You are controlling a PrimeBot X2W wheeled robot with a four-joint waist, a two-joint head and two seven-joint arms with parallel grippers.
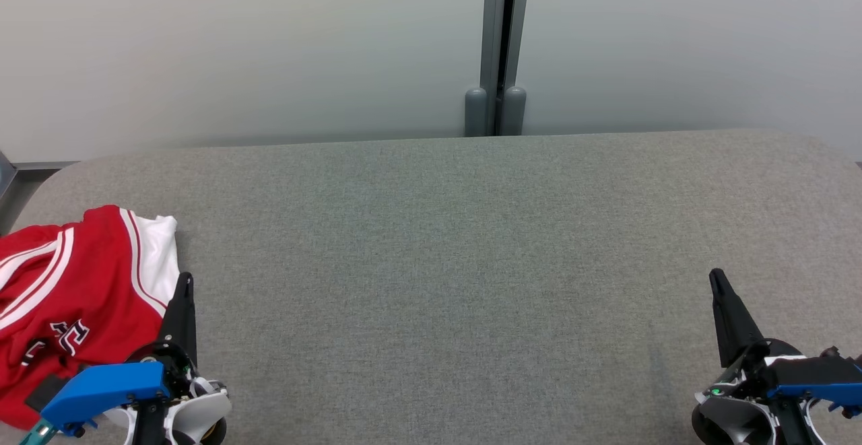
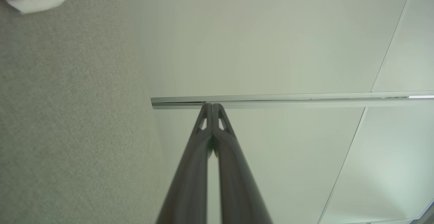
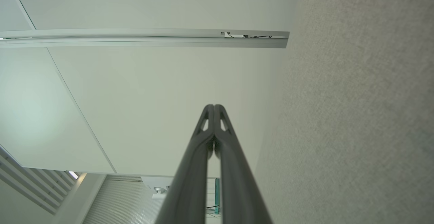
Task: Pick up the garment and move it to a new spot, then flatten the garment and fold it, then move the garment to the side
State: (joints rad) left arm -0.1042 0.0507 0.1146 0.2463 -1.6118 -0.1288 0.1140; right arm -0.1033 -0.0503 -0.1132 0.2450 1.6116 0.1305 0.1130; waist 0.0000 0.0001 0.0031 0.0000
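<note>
At the near-left of the counter (image 1: 438, 263), left gripper (image 1: 184, 282) with both long dark fingers pressed together, tips meeting, nothing pinched, pointing toward the counter's far edge. Behind the fingers, a blue housing (image 1: 101, 391) and pale wrist parts at the counter's near edge. In the left wrist view, tips closed to a single point against a pale wall (image 2: 254, 47) and a silver rail (image 2: 288, 99), with grey counter fabric down the left side. At the near-right of the counter, right gripper (image 1: 716, 277) likewise pressed together and pinching nothing, also pointing toward the far edge, with blue and white wrist parts behind it. In the right wrist view, tips meeting, only a thin slit lower down between the fingers, counter fabric down the right side. Just beside the left gripper, toward the counter's left edge, the garment (image 1: 74, 297): a red jersey with white stripes, a white panel and dark-and-white lettering, crumpled in a heap on the near-left corner of the counter and cut off by the left border of the head view. Contact between fingertip and white panel: impossible to tell from the head view. From the left wrist view, a corner of white and red cloth off to the upper left, apart from the fingertips. Beyond the counter's far edge, the pale wall, split by a grey upright post (image 1: 498, 27) with two rounded feet.
</note>
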